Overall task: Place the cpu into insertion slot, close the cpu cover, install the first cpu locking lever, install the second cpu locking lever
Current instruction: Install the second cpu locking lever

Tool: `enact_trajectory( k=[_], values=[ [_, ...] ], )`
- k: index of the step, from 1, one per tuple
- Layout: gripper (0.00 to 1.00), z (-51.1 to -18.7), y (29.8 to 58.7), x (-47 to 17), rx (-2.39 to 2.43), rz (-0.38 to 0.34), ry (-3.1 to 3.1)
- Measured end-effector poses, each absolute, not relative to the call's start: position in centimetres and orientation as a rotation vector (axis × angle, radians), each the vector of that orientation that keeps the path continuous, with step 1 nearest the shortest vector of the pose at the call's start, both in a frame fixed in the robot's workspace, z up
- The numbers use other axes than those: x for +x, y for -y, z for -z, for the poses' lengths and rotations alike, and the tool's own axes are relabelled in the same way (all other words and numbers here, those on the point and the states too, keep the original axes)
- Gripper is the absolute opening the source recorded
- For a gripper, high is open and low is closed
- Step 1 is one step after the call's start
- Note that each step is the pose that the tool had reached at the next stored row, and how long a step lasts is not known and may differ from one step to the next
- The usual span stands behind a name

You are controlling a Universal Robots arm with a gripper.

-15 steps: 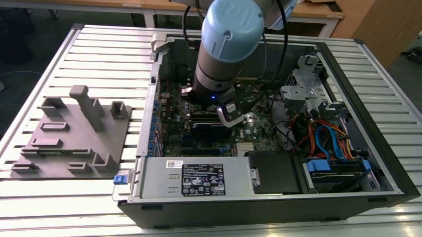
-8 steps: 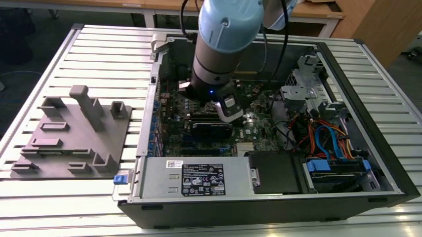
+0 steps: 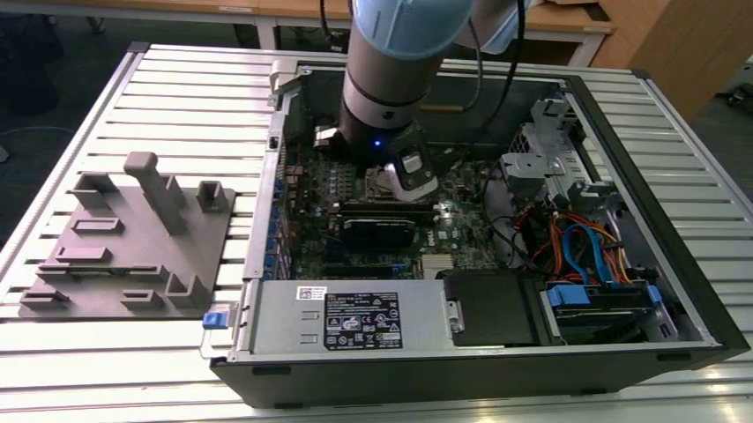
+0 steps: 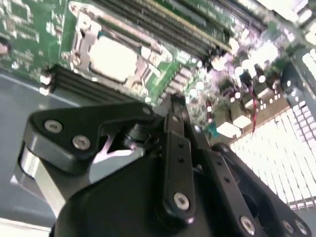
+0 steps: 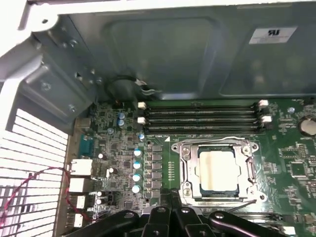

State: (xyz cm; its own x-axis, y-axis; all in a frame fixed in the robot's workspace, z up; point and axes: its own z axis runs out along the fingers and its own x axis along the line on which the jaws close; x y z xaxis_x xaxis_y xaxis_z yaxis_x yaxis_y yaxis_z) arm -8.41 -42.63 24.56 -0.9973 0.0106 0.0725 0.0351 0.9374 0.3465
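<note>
Silver-grey and flat, the cpu (image 5: 218, 170) sits square inside the insertion slot (image 5: 185, 170), lower right of centre in the first wrist view, with the cpu cover (image 5: 217, 144) folded down around it as a thin metal frame whose window leaves the chip's top bare. Thin wire levers run along the frame's edges; whether they are latched I cannot tell. The gripper (image 5: 170, 197) hangs just beside the socket's near corner, at the bottom edge of that picture, so the socket lies ahead of the fingertips and a little toward the picture's right. Its black fingers (image 4: 175, 126) come together to a point with nothing between them: clenched and empty.
</note>
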Motion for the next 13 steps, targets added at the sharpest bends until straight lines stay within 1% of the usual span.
enact_trajectory(
  k=[13],
  values=[
    [0.10,-24.3,42.6,-6.6,-0.086,0.530,3.030]
  ],
)
